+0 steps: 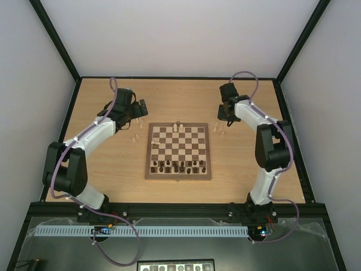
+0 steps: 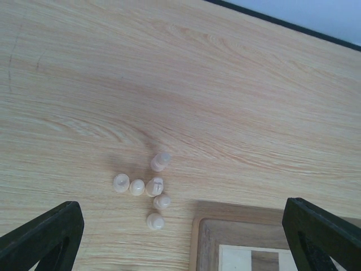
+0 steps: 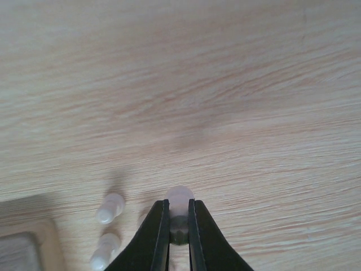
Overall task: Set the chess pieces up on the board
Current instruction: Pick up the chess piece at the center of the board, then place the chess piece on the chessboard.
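**Held piece.** One pale chessman (image 3: 179, 196), round-topped and probably a pawn, is held in the air above the table (image 1: 113, 169) off the board's 2 o'clock corner. The right gripper (image 3: 179, 208) has its fingers drawn in tight on the piece's head. The base has left the wood.

**Neighbours.** Two spare pale chessmen (image 3: 110, 208) lie at 8–9 o'clock of the held one in the wrist view, near it but not touching. The board's corner shows further out the same way.

**Board.** The board (image 1: 178, 177) is at table centre. Dark chessmen (image 1: 177, 166) stand along its 6 o'clock ranks. A few placed pale chessmen (image 1: 177, 126) stand mid-way along the 12 o'clock edge, so most of that side is unfilled.

**Other side.** A cluster of six pale chessmen (image 2: 148, 189) sits off the 10 o'clock corner. The left gripper (image 2: 180, 226) hangs above it, fingers spread to full width and holding nothing.

**Step in hand (judged).** Lift, then carry to a 12 o'clock-side square.
- Rise straight up before any sideways travel, so the fingers clear the two spares.
- The hold is on a small rounded head and could slip or swivel, so move slowly.
- Come down on the square from directly above, away from the pieces already placed.
- Seat the base flat before letting go.
- Leave the left arm where it is until the right arm is clear.
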{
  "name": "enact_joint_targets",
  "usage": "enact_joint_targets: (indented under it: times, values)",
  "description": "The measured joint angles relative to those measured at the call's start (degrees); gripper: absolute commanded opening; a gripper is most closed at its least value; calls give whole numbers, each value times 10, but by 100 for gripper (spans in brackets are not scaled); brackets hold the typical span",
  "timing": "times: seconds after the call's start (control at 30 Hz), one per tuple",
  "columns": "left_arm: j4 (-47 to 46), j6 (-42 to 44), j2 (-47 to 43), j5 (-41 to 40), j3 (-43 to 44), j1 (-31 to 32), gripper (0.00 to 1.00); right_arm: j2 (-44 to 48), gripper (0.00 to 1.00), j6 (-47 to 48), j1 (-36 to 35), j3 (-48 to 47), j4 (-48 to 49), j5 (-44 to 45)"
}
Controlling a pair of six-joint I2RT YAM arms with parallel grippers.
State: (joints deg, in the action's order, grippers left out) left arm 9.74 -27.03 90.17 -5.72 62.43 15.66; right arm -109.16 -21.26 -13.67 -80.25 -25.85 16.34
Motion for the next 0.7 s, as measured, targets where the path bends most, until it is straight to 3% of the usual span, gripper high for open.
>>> enact_joint_targets:
  times: [0.3,0.47,0.7]
  values:
    - [0,-8,-80,13,-33,1,100,76,2,2,-56,-11,-3,-28]
    - [0,-21,-139,23,-87,6,99,56,2,3,-124,-46,-14,-58]
    - [1,-28,-158,28,-98,10,99,-11,2,3,-173,-92,-28,-62]
